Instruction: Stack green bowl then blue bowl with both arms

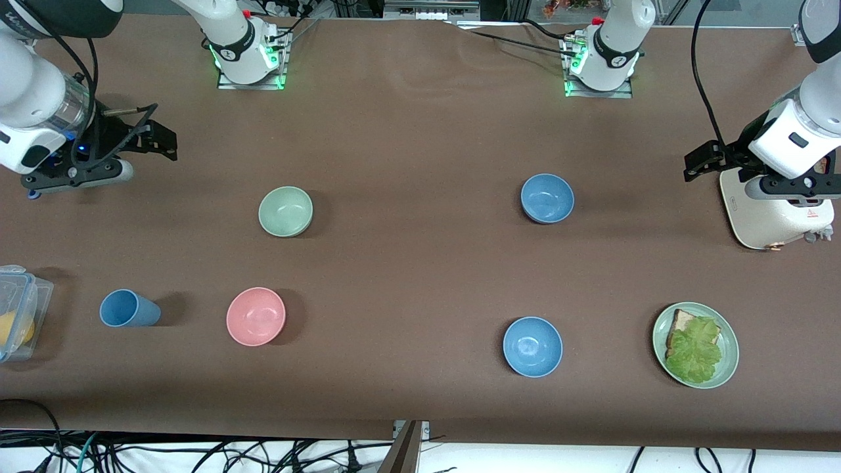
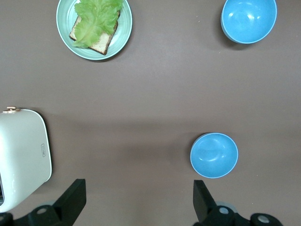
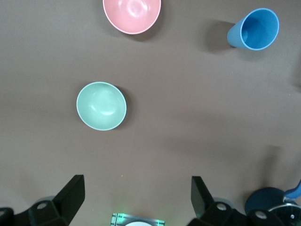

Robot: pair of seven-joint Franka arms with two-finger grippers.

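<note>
Two grippers hang with jaws spread wide, grasping nothing. The right gripper (image 1: pixel 141 141) waits above the brown table (image 1: pixel 407 131) at the right arm's end. The green bowl (image 1: pixel 286 211) stands upright on the table, farther from the front camera than the pink bowl (image 1: pixel 255 316). The blue bowl (image 1: pixel 547 198) stands well apart from the green bowl, toward the left arm's end. The left gripper (image 1: pixel 713 157) waits above the white toaster (image 1: pixel 778 210).
</note>
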